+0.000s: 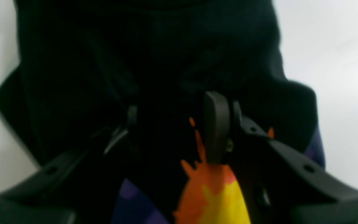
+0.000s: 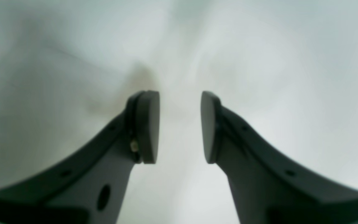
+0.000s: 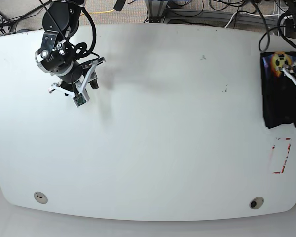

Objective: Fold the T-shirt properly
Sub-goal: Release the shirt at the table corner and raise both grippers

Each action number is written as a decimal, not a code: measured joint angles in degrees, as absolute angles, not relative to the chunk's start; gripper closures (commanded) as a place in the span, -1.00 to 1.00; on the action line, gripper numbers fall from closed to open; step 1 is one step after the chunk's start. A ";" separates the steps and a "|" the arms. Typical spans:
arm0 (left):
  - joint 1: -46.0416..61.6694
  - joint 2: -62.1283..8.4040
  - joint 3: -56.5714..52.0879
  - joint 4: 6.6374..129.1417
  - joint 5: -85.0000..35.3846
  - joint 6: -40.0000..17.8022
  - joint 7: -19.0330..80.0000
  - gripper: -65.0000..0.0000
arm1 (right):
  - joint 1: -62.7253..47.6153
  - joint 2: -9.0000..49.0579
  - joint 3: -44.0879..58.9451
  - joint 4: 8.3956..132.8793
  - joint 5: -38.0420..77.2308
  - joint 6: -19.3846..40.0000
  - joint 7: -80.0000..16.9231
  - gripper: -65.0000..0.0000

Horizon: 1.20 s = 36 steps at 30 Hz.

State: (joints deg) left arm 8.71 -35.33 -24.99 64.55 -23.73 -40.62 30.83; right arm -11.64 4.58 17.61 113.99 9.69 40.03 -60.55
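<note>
The T-shirt (image 3: 281, 96) lies as a folded black oblong at the table's far right edge, with its colourful print (image 3: 279, 60) showing at the far end. My left gripper (image 3: 294, 79) is over it. In the left wrist view the left gripper (image 1: 174, 104) stands open, with black cloth (image 1: 154, 56) and the orange and yellow print (image 1: 210, 193) lying between and under its fingers (image 1: 216, 127). My right gripper (image 3: 79, 84) hangs at the far left of the table, away from the shirt. In the right wrist view it (image 2: 180, 124) is open and empty over the bare white surface.
The white table (image 3: 153, 138) has a red rectangular outline (image 3: 280, 155) just in front of the shirt. Two round holes (image 3: 39, 197) (image 3: 256, 203) sit near the front edge. Cables (image 3: 222, 12) run beyond the far edge.
</note>
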 measured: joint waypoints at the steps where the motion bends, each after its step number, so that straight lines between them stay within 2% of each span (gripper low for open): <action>1: 8.32 -37.08 -25.56 62.30 -23.53 -40.56 30.98 0.24 | -11.75 4.60 17.61 114.06 9.87 40.07 -60.51 0.36; 6: 6.72 -42.37 -25.36 55.16 -21.19 -40.10 28.12 0.24 | -11.97 4.62 17.63 114.30 9.63 40.07 -60.66 0.36; 10: 5.69 -44.18 -25.12 55.42 -20.49 -40.12 29.43 0.24 | -11.97 4.56 17.52 114.34 9.67 40.05 -60.64 0.36; 15: 4.40 -44.36 -25.12 66.04 -20.49 -39.90 34.22 0.24 | -11.94 4.60 17.54 114.34 9.63 40.07 -60.51 0.36; 18: 4.38 -43.29 -25.30 74.91 -20.56 -40.12 33.76 0.24 | -11.62 4.73 17.52 114.32 9.19 40.05 -60.20 0.36; 24: 7.62 -32.01 -25.23 87.29 -13.76 -39.75 28.71 0.24 | -11.31 4.58 17.61 114.28 5.06 40.07 -50.28 0.36; 26: 8.84 -27.35 -25.15 90.26 -10.17 -37.08 25.04 0.24 | -11.70 4.56 17.69 114.10 1.30 40.10 -46.48 0.35; 31: 11.60 -14.24 -25.21 92.14 -2.85 -30.72 7.68 0.24 | -14.37 4.27 20.58 109.23 -1.52 40.29 -29.15 0.35; 36: 19.51 -6.90 -25.39 93.76 -0.80 -29.26 -4.34 0.24 | -17.23 2.98 26.76 102.02 -2.79 40.03 -14.66 0.35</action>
State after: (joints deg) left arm 19.51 -6.90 -25.39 93.76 -0.80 -29.26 -4.34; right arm -17.23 2.98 26.76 102.02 -2.79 40.03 -14.66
